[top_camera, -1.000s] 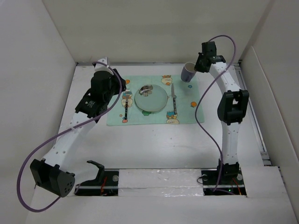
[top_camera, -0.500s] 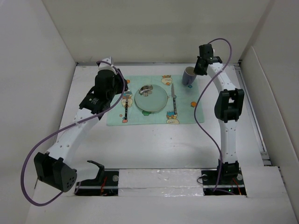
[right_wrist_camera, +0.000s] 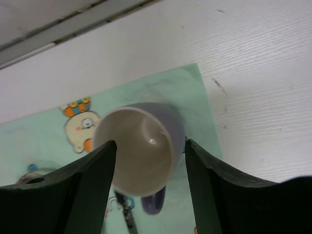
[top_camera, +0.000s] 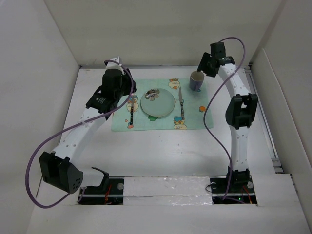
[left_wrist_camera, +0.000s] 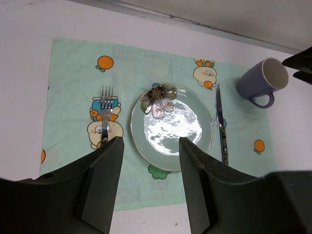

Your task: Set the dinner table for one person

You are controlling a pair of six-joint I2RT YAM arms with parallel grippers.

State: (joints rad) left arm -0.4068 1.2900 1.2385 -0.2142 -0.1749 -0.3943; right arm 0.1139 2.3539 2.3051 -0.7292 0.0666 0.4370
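The dinner table is a plain white surface bearing a mint-green placemat. On the mat lie a pale plate, a fork to its left and a knife to its right. A purple mug stands upright on the mat's far right corner. My right gripper hangs just above the mug, open, one finger on each side. My left gripper is open and empty, high over the mat's left edge, with plate, fork, knife and mug below.
A small flower-like ornament lies on the plate's far rim. White walls close in the table on the left, back and right. A metal rail runs along the back edge, just behind the mug.
My right gripper has opened and let go of the mug, which now stands on the mat. My left arm has shifted slightly and its jaws have widened.
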